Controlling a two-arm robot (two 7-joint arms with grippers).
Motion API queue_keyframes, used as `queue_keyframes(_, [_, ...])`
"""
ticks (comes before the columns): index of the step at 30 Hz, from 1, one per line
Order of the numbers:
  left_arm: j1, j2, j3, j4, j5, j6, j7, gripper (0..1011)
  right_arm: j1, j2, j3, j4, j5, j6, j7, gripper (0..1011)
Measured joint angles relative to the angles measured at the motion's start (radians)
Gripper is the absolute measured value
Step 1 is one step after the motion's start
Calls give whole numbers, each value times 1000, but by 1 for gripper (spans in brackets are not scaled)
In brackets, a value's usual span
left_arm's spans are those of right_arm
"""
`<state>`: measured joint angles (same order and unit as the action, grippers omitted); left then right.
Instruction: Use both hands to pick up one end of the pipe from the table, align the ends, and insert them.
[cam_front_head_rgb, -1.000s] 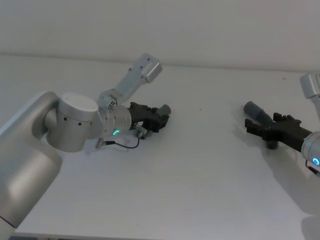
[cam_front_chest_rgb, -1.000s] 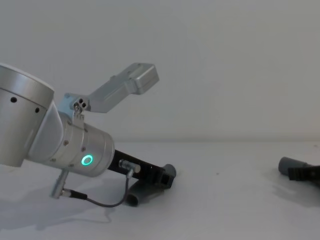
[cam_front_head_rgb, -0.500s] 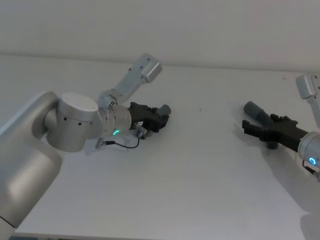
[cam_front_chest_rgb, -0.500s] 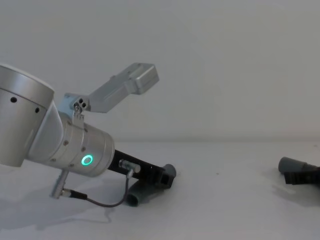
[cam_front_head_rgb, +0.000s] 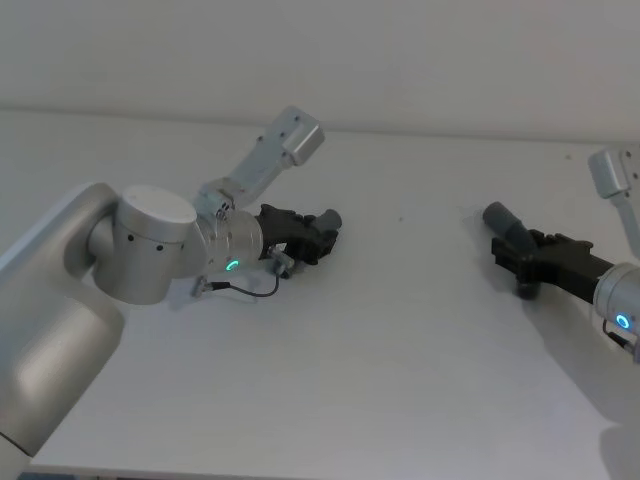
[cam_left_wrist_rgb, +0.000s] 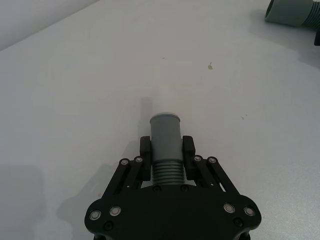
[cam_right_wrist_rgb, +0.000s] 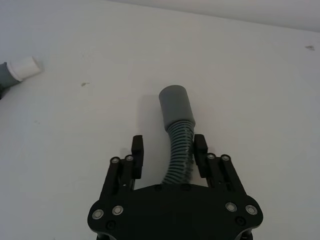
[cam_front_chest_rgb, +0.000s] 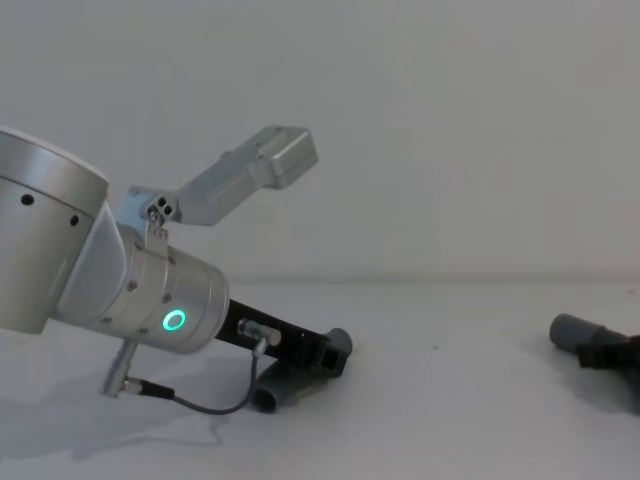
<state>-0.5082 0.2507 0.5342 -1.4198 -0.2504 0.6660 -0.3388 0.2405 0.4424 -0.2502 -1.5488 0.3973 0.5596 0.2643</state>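
On the white table (cam_front_head_rgb: 400, 340) my left gripper (cam_front_head_rgb: 318, 233) is shut on one dark-grey pipe piece. In the left wrist view its fingers (cam_left_wrist_rgb: 145, 150) clamp the rear of the smooth cuff (cam_left_wrist_rgb: 165, 131), where the ribs begin. From the chest, that piece's other end (cam_front_chest_rgb: 270, 395) hangs down to the table. My right gripper (cam_right_wrist_rgb: 169, 149) stands open astride the second pipe piece (cam_right_wrist_rgb: 180, 150). The hose lies close to one finger, with a gap to the other. Its cuff (cam_right_wrist_rgb: 175, 105) points ahead of the fingers, and is seen from the head (cam_front_head_rgb: 497, 215) and the chest (cam_front_chest_rgb: 573, 329).
A white tube stub (cam_right_wrist_rgb: 24, 69) of the left piece shows far off in the right wrist view. The left arm's silver wrist camera bracket (cam_front_head_rgb: 290, 140) sticks up over the table. A pale wall (cam_front_head_rgb: 320, 50) closes the back. Bare table lies between the two grippers.
My right gripper has slid forward and leftward along its pipe piece, and the cuff has shifted slightly left. The left arm and its piece have not moved.
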Motion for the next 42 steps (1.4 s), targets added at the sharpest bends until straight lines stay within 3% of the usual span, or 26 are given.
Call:
queue_keyframes(8, [0,0,0,0,0,0,0,354,2,-1,-1,3,-1,-1,1,349])
queue_keyframes(15, [0,0,0,0,0,0,0,354,2,-1,-2,4,-1,-1,2,178])
queue_keyframes(33, [-4,2,0,0,4,0,-6,354,-1,-5,-1,3,0,-12,2,159])
queue_keyframes(42, [-26,16,3,-13,11,-17,-38,354,-14,-19,15,-11,14,-83,0,157])
